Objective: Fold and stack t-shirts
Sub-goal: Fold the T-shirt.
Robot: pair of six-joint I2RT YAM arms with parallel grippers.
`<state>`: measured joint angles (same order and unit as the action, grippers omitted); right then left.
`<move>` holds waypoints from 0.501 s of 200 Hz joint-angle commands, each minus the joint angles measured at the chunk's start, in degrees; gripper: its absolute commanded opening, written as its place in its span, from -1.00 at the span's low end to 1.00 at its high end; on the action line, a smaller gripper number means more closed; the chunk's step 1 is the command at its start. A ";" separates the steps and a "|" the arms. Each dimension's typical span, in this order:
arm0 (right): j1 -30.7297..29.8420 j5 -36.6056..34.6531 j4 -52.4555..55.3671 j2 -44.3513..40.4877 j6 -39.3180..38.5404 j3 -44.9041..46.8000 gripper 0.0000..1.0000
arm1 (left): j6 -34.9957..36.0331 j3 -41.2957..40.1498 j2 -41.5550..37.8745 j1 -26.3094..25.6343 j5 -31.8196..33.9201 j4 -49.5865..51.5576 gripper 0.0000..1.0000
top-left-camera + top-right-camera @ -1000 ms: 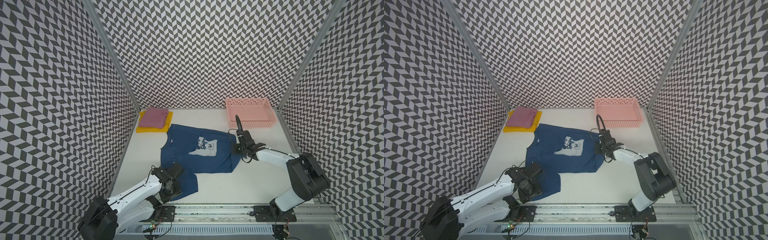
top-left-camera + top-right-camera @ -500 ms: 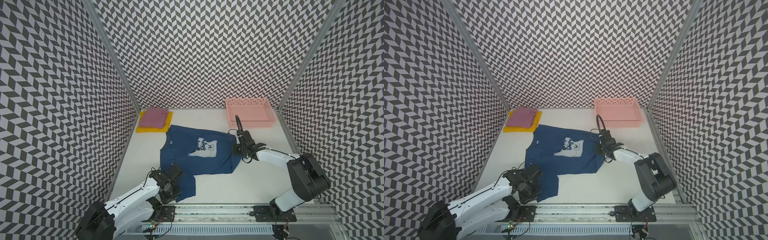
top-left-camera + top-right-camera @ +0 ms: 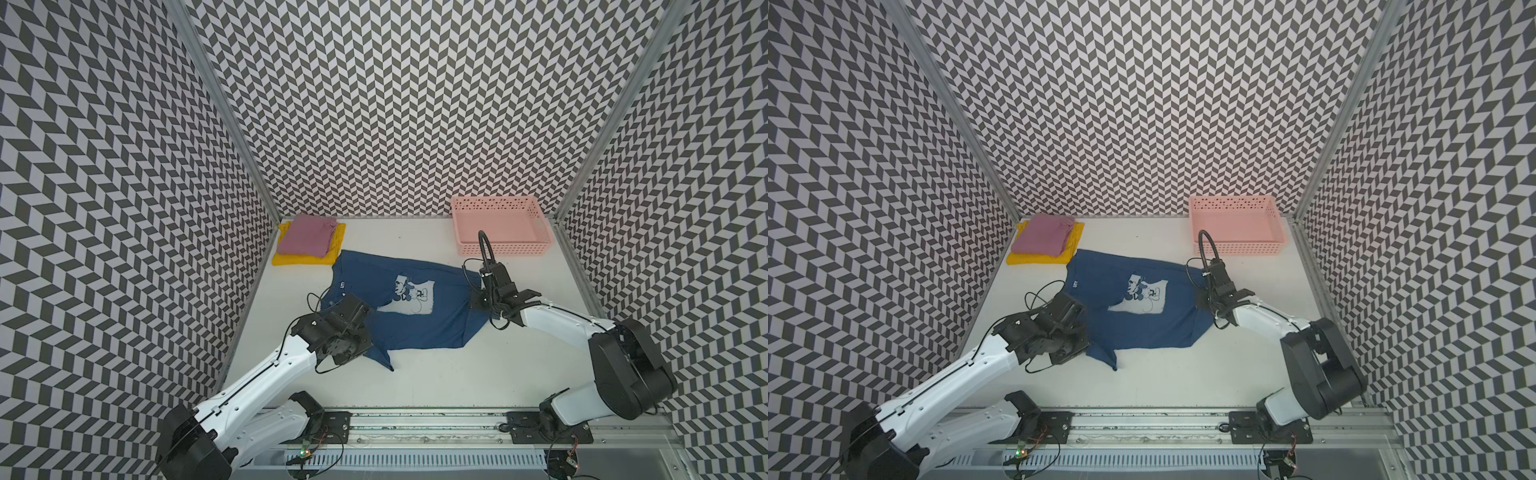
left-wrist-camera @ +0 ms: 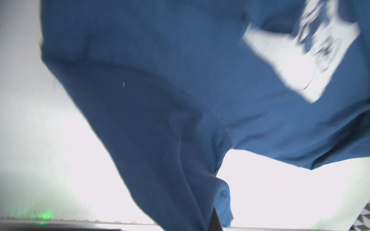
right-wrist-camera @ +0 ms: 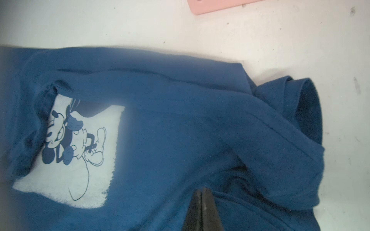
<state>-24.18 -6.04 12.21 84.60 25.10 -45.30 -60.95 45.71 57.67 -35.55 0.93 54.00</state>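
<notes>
**Both grippers clamped on navy shirt; near-left corner raised**

The left gripper (image 3: 365,334) is pressed together on the near-left part of the navy t-shirt (image 3: 419,328). In the left wrist view the cloth hangs in a fold clear of the white table (image 3: 436,382). The right gripper (image 5: 202,195) has its fingers closed flat against each other, pinching the shirt's right edge beside a bunched sleeve.

Containers: the pink basket (image 3: 500,249) stands at the far right corner. All three shirts lie outside it. The mauve-pink t-shirt (image 3: 307,237) sits folded on top of the yellow t-shirt (image 3: 303,258) at the far left corner, just beside the navy shirt's collar.

Markings: a pale square cartoon-mouse print (image 3: 413,293) faces up. A small white collar label (image 3: 342,285) is too small to read.

Change over the last second: the left gripper has closed, and its arm has risen away from the near edge, drawing the flap inward. The right arm has shifted slightly; stack and basket are unmoved.
</notes>
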 commanded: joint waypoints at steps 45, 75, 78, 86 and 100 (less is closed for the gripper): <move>0.94 -10.08 2.63 -10.23 3.30 4.69 -1.00 | 11.64 2.58 -0.98 12.90 1.63 -7.72 -1.00; 1.07 -11.85 3.34 -16.16 4.46 7.94 -1.00 | 11.83 1.63 -4.64 13.60 2.38 -8.73 -1.00; 1.08 -11.88 3.42 -16.67 4.66 8.20 -1.00 | 11.88 1.38 -5.06 13.58 2.34 -8.74 -1.00; 1.07 -11.89 3.89 -17.97 5.08 9.04 -1.00 | 12.08 0.91 -6.17 13.69 2.26 -8.69 -1.00; 1.07 -12.46 5.06 -20.22 6.18 10.42 -1.00 | 11.99 -0.06 -7.99 13.67 2.25 -8.22 -1.00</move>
<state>-23.42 -15.70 16.03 68.14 28.75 -36.93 -50.57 46.37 52.97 -22.22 2.20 46.85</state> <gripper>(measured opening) 0.047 0.061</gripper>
